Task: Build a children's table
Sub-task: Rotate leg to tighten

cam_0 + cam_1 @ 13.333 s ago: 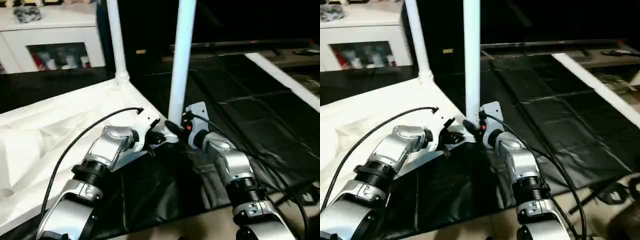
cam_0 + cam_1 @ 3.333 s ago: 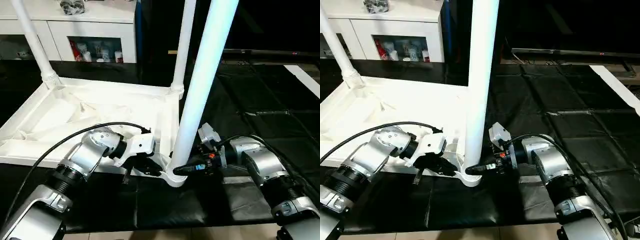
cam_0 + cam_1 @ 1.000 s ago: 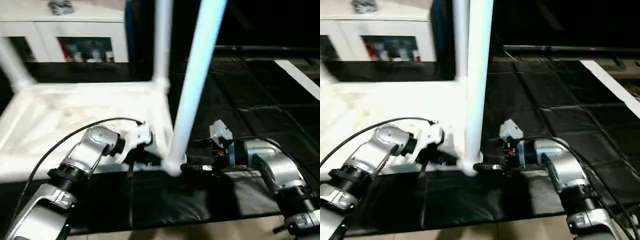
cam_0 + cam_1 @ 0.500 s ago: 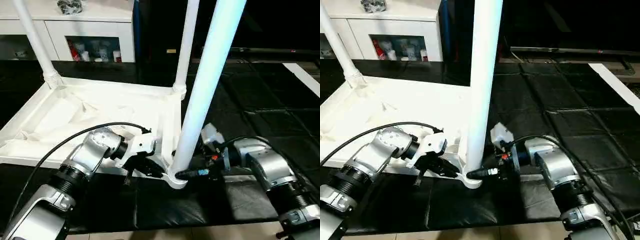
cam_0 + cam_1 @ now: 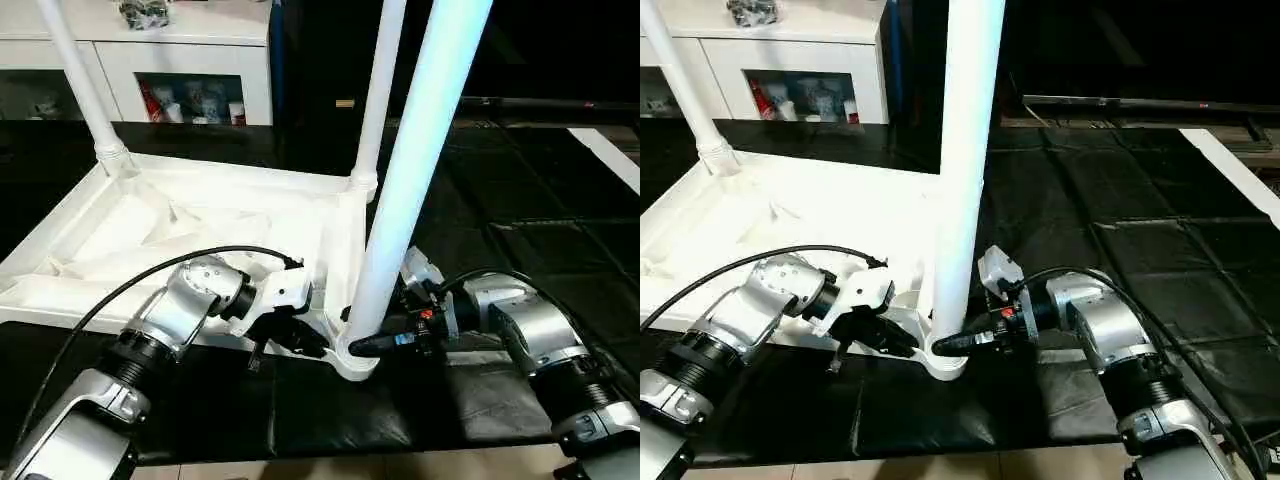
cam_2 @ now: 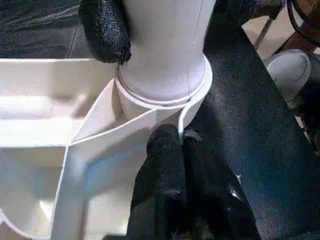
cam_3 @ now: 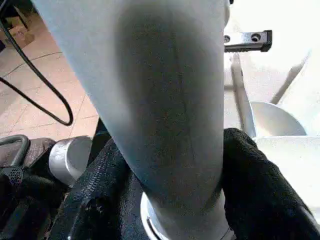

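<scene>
Head views: table top (image 5: 200,215) lies upside down on black mat (image 5: 1120,230); white cabinet (image 5: 190,70) behind. 3 legs upright in corner sockets: far-left leg (image 5: 85,85), far-right leg (image 5: 378,90), near leg (image 5: 410,200). 4th near-left corner out of frame; can't tell.

L wrist view: left claw (image 6: 172,150) narrow, fingers together, tips pressed on near socket (image 6: 165,95) rim.

R wrist view: right claw (image 7: 170,175) clamped round near leg base, one pad each side.

Est: 3 legs in; remaining = 4th leg if missing, flip table upright.
</scene>
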`<state>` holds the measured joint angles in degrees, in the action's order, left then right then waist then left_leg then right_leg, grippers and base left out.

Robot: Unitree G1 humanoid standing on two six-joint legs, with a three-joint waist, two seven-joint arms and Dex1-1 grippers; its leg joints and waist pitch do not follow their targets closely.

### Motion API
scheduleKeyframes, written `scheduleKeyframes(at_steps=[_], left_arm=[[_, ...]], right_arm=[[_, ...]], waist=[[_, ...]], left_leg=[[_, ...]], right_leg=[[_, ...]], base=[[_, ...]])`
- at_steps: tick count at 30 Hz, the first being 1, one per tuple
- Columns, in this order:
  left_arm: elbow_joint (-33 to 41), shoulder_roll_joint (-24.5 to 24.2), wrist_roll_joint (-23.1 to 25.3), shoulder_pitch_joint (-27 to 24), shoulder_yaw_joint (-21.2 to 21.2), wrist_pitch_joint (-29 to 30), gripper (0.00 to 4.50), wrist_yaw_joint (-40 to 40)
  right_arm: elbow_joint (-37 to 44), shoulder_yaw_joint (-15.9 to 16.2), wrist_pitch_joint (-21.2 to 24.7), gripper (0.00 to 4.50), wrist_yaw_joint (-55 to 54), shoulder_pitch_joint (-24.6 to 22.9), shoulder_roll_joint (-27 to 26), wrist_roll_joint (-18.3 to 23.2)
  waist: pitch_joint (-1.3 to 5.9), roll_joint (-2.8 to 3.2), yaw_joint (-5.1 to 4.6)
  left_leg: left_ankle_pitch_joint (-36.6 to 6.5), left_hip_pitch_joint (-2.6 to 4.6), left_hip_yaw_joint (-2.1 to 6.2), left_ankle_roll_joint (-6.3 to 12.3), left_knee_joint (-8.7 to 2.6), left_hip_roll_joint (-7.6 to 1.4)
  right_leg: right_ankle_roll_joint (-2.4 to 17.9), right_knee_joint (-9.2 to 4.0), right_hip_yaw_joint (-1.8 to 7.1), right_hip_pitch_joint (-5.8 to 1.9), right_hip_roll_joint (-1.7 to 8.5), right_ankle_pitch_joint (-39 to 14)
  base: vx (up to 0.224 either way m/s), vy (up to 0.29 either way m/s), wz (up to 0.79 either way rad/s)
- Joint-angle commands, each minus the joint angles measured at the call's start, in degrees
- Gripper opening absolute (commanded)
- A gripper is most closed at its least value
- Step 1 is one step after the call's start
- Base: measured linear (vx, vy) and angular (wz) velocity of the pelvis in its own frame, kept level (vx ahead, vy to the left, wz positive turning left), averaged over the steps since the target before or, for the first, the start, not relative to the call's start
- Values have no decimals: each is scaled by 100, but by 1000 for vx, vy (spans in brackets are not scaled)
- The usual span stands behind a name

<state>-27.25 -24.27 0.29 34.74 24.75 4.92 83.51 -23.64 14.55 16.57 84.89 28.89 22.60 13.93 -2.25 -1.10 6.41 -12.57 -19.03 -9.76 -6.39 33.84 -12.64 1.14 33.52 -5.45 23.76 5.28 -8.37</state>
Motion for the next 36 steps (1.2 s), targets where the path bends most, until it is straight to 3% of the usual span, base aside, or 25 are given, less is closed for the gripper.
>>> scheduleKeyframes(at_steps=[1, 2, 5, 8, 9, 10, 11, 13, 14, 15, 17, 18, 20, 21, 23, 25, 27, 30, 32, 33, 36], left_arm=[[-15, 136, 146, 29, 147, 100, 0, -153], [-21, 169, 126, 23, 115, 153, 0, -212], [-47, 306, 49, 4, -10, 366, 0, -445], [-123, 585, -37, 51, -228, 771, 0, -964], [-195, 797, -99, 111, -396, 1035, 0, -1359], [-224, 857, -106, 133, -444, 1099, 0, -1486], [-290, 978, -119, 182, -540, 1226, 0, -1746], [-368, 1133, -157, 249, -671, 1382, 0, -2054], [-403, 1205, -175, 281, -734, 1449, 0, -2200], [-486, 1382, -207, 369, -887, 1626, 0, -2541], [-525, 1465, -222, 413, -958, 1706, 0, -2702], [-635, 1682, -243, 528, -1157, 1904, 0, -3174], [-699, 1827, -252, 597, -1294, 1969, 0, -3489], [-756, 1953, -265, 652, -1414, 2008, 0, -3744], [-848, 2118, -240, 728, -1557, 2026, 0, -4085], [-873, 2152, -224, 743, -1581, 2012, 0, -4170], [-832, 2136, -178, 713, -1557, 1986, 0, -4165], [-770, 2008, -115, 624, -1493, 1889, 0, -4025], [-741, 1946, -76, 585, -1472, 1862, 0, -3952], [-738, 1931, -65, 576, -1467, 1865, 0, -3938], [-766, 1801, -30, 553, -1403, 1744, 0, -3777]], right_arm=[[141, 144, 146, 217, 195, -80, -70, 156], [189, 139, 166, 217, 167, -127, -81, 169], [355, 71, 246, 214, -40, -320, -166, 237], [351, -158, 404, 213, -1042, -474, -539, 142], [274, -339, 459, 211, -1843, -520, -905, 58], [247, -388, 483, 210, -2041, -523, -1010, 48], [180, -474, 521, 210, -2419, -511, -1210, 18], [14, -583, 553, 209, -2916, -443, -1473, -34], [-72, -638, 581, 209, -3132, -405, -1596, -42], [-260, -763, 602, 209, -3562, -308, -1867, -58], [-355, -818, 601, 209, -3765, -253, -1992, -70], [-644, -960, 631, 208, -4327, -64, -2306, -107], [-869, -1064, 612, 208, -4752, 88, -2494, -175], [-1067, -1128, 542, 208, -5070, 221, -2621, -253], [-1338, -1202, 389, 208, -5495, 399, -2781, -374], [-1404, -1213, 383, 206, -5536, 450, -2834, -387], [-1444, -1219, 371, 206, -5621, 448, -2870, -508], [-1506, -1256, 196, 206, -5702, 395, -2814, -612], [-1545, -1333, 108, 206, -5746, 379, -2776, -601], [-1550, -1366, 107, 237, -5757, 374, -2767, -579], [-1403, -1403, 92, 273, -5586, 270, -2605, -489]], waist=[[341, 4, -36], [341, 30, -40], [338, 22, -23], [317, 39, -39], [289, 21, -90], [279, 24, -107], [270, -3, -163], [266, -2, -224], [269, 4, -250], [279, -10, -346], [278, -2, -403], [280, -17, -463], [282, -7, -503], [292, -39, -539], [296, -36, -590], [335, -41, -560], [357, -48, -544], [368, -34, -524], [358, -36, -529], [345, -4, -533], [329, -4, -539]], left_leg=[[-730, -46, -62, 249, -413, -74], [-723, -44, -65, 241, -411, -73], [-790, -28, -67, 230, -415, -74], [-904, -33, -66, 175, -427, -57], [-1087, -46, -49, 82, -446, -27], [-1153, -32, -41, 34, -451, -18], [-1307, -19, -29, 2, -448, 18], [-1335, -60, 15, 17, -461, 24], [-1330, -70, 15, 24, -456, 32], [-1366, -68, 27, 43, -447, 43], [-1412, -76, 40, 67, -446, 52], [-1378, -113, 48, 99, -450, 52], [-1399, -99, 63, 105, -444, 63], [-1365, -107, 61, 140, -440, 65], [-1268, -110, 67, 167, -441, 62], [-1028, -110, 54, 278, -432, 55], [-598, -129, 27, 442, -413, 35], [-370, -130, 14, 574, -399, 37], [-382, -139, 15, 589, -409, 32], [-495, -129, 15, 572, -416, 28], [-770, -113, 18, 482, -436, 23]], right_leg=[[1162, -293, 262, -359, 269, -1530], [1177, -289, 266, -358, 267, -1496], [1193, -295, 268, -349, 260, -1488], [1113, -338, 266, -344, 261, -1712], [901, -399, 251, -350, 267, -2257], [820, -422, 240, -332, 268, -2472], [613, -492, 207, -323, 264, -2973], [363, -536, 184, -348, 283, -3367], [324, -549, 178, -348, 282, -3397], [308, -568, 153, -327, 278, -3420], [304, -587, 124, -332, 272, -3444], [304, -575, 119, -349, 270, -3383], [310, -599, 95, -339, 271, -3406], [358, -590, 108, -337, 270, -3289], [502, -548, 130, -325, 268, -3065], [658, -503, 166, -339, 265, -2595], [1003, -392, 204, -352, 247, -1677], [1231, -338, 215, -385, 256, -1223], [1292, -331, 214, -394, 263, -1180], [1292, -346, 214, -386, 263, -1278], [1185, -392, 216, -379, 264, -1639]], base=[[0, 0, 0], [0, 0, 0], [0, 0, 0], [0, 0, 0], [0, 0, 0], [0, 0, 0], [0, 0, 0], [0, 0, 0], [0, 0, 0], [0, 0, 0], [0, 0, 0], [0, 0, 0], [0, 0, 0], [0, 0, 0], [0, 0, 0], [0, 0, 0], [0, 0, 0], [0, 0, 0], [0, 0, 0], [0, 0, 0], [0, 0, 0]])
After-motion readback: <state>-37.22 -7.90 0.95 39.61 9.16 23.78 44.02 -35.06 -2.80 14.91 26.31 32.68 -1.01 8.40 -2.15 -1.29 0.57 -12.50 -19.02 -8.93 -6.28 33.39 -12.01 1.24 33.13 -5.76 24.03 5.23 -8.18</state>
